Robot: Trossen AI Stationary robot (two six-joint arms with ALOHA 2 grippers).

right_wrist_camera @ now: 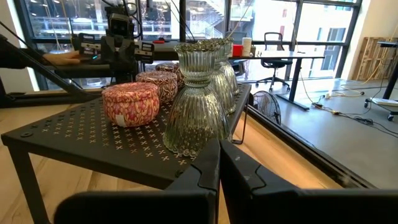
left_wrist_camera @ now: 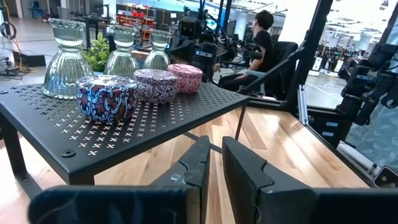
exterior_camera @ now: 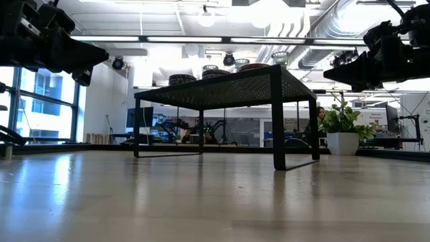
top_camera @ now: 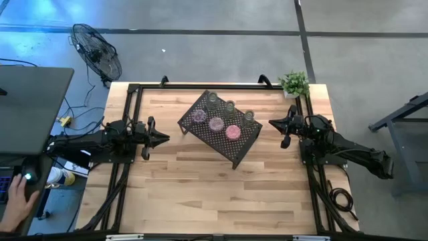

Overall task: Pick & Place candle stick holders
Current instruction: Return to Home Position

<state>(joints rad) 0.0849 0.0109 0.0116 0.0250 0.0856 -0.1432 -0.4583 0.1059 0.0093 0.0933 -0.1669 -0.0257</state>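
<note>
Six candle stick holders stand on top of the black perforated rack (top_camera: 231,148) in the middle of the table. Three are ribbed clear glass (top_camera: 229,106) in the far row. Three are round, patterned pink and purple ones (top_camera: 216,124) in the near row. In the left wrist view the purple one (left_wrist_camera: 107,96) is nearest; in the right wrist view a clear glass one (right_wrist_camera: 196,106) is nearest. My left gripper (top_camera: 165,138) hovers shut and empty left of the rack. My right gripper (top_camera: 272,122) hovers shut and empty right of it. Both point at the rack.
A small potted green plant (top_camera: 294,84) stands at the table's far right corner. The rack stands on four legs (exterior_camera: 278,121) with open room beneath it. Bare wood lies toward the near edge (top_camera: 214,201). A person's hand (top_camera: 17,194) shows off the table at the left.
</note>
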